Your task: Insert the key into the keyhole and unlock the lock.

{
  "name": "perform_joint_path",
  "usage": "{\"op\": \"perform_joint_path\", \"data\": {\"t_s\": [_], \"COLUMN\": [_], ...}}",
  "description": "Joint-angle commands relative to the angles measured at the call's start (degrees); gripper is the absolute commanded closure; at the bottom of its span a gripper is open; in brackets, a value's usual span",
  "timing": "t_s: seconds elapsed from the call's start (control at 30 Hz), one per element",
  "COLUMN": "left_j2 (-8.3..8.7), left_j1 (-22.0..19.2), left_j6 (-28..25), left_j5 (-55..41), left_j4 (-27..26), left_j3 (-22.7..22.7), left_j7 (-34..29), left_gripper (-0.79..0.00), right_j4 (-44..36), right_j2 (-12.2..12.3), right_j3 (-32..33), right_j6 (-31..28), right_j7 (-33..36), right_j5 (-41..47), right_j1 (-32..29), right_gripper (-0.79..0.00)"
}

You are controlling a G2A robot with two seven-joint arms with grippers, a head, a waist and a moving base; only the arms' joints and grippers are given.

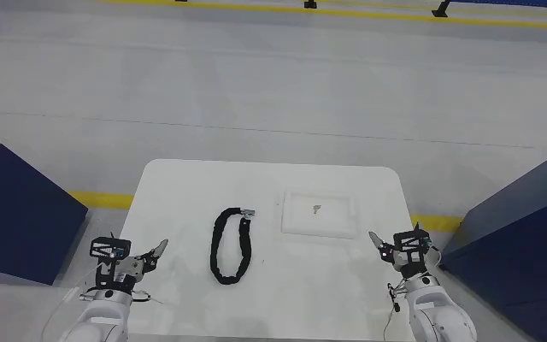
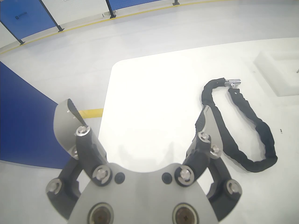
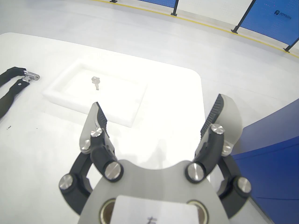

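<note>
i see left gripper (image 2: pixel 136 107) and right gripper (image 3: pixel 158 100) spread wide, empty; metal key (image 3: pixel 95 83) in foam tray (image 3: pixel 65 99), three o'clock from fabric-sleeved lock (image 2: pixel 265 129).

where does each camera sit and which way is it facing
Top view: above the arms, looking down at the table with the lock, tray and key; the left hand and right hand show at the near corners.
Left wrist view: on the left wrist, facing across the table toward the lock; the left hand shows, open.
Right wrist view: on the right wrist, facing the tray and key; the right hand shows, open.
Shared: both wrist views show the lock and the tray.
</note>
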Motion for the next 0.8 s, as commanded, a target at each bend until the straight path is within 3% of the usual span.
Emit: {"op": "perform_joint_path", "data": {"t_s": [0.0, 0.2, 0.4, 0.77], "left_j2": [0.0, 0.0, 0.0, 0.0], "left_j1": [0.0, 0.0, 0.0, 0.0], "left_j6": [0.0, 0.0, 0.0, 0.0], "left_j5": [0.0, 0.0, 0.0, 0.0], "left_j4": [0.0, 0.0, 0.0, 0.0], "left_j3": [0.0, 0.0, 0.0, 0.0], "left_j7": [0.0, 0.0, 0.0, 0.0], "left_gripper": [-0.785, -0.785, -0.785, -0.785], "right_j4": [0.65, 4.18, 7.46, 21.29], "right_j2": [0.15, 1.71, 3.15, 3.17], "right_j3": [0.98, 5.85, 5.79, -8.38], "right_j6": [-0.31, -12.32, -26.79, -45.91], "right_j7": [-0.91, 1.95, 7.8, 16.77], "right_j5": [-2.08, -9.48, -14.1, -16.94], "right_j1": [0.45, 7.8, 20.81, 48.42], "right_gripper": [-0.785, -0.785, -0.785, -0.785]}}
